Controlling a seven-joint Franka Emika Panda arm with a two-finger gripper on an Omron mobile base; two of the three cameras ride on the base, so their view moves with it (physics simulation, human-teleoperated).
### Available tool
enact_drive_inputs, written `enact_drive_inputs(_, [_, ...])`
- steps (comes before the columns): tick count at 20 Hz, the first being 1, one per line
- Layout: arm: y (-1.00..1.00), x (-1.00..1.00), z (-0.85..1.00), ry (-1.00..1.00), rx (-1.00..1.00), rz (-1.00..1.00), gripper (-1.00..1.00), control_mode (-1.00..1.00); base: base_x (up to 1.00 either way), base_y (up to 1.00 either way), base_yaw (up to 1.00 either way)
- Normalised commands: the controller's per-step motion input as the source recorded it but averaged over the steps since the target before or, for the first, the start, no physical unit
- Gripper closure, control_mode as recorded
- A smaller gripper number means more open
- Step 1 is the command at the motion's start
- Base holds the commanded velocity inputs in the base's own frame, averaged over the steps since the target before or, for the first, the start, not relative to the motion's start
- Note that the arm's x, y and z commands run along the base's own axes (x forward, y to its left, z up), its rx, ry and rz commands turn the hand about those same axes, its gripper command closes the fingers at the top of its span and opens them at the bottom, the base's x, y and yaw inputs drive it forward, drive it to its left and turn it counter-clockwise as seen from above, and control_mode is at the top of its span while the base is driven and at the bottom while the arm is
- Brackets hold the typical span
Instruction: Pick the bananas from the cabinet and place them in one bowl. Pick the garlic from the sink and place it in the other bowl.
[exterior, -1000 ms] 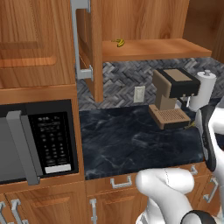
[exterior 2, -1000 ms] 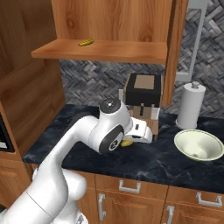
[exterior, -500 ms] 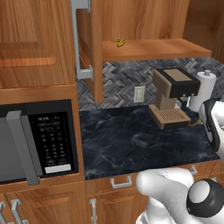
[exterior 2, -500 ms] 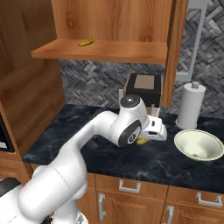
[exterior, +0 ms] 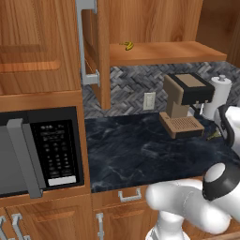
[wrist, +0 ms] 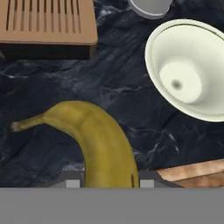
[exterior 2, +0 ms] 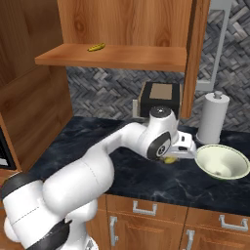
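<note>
**Describer:** Bananas first: we see one banana (wrist: 103,144) clamped between the jaws of the gripper (exterior 2: 172,157), its stem pointing away from the hand, carried low over the dark marbled worktop (exterior: 140,150). The second banana (exterior 2: 96,47) lies on the open cabinet's (exterior 2: 122,19) wooden shelf (exterior 2: 117,57).

**Listener:** What has changed in the last second?

**Describer:** We see that the arm has swung toward the robot's right. A second ago the hand hung in front of the coffee machine (exterior 2: 158,97); now it sits just beside the rim of the cream-white bowl (exterior 2: 222,162). The jaws have not altered their grip during the swing. From the hand camera, the bowl (wrist: 192,70) appears ahead of the banana and off to one side, empty, with the coffee machine's slatted drip tray (wrist: 48,24) on the other side.

**Listener:** What does that mean for the task?

**Describer:** We judge the carry nearly finished. The banana is near the bowl but not yet above it, so a short further move and a release should drop it in. After that, the shelf banana remains to be fetched. A paper towel roll (exterior 2: 214,117) stands just behind the bowl, close enough that the hand should keep low and clear of it.
</note>
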Motion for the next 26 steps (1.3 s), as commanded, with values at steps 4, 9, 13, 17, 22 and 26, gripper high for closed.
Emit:
enact_drive_inputs(4, [-0.36, 0.4, -0.09, 0.06, 0.0, 0.0, 1.0, -1.0, 0.0, 0.0, 0.0])
enact_drive_inputs(9, [-0.41, 0.39, -0.12, 0.05, 0.01, 0.0, 1.0, -1.0, 0.0, 0.0, 0.0])
enact_drive_inputs(13, [-0.47, 0.4, -0.09, 0.05, 0.05, 0.0, 1.0, -1.0, 0.0, 0.0, 0.0])
enact_drive_inputs(17, [-0.46, 0.43, -0.1, 0.04, 0.04, 0.0, 1.0, -1.0, 0.0, 0.0, 0.0])
enact_drive_inputs(22, [-0.44, 0.4, -0.15, 0.05, 0.03, 0.0, 1.0, -1.0, 0.0, 0.0, 0.0])
enact_drive_inputs(26, [-0.42, 0.36, -0.18, 0.05, 0.03, 0.0, 1.0, -1.0, 0.0, 0.0, 0.0])
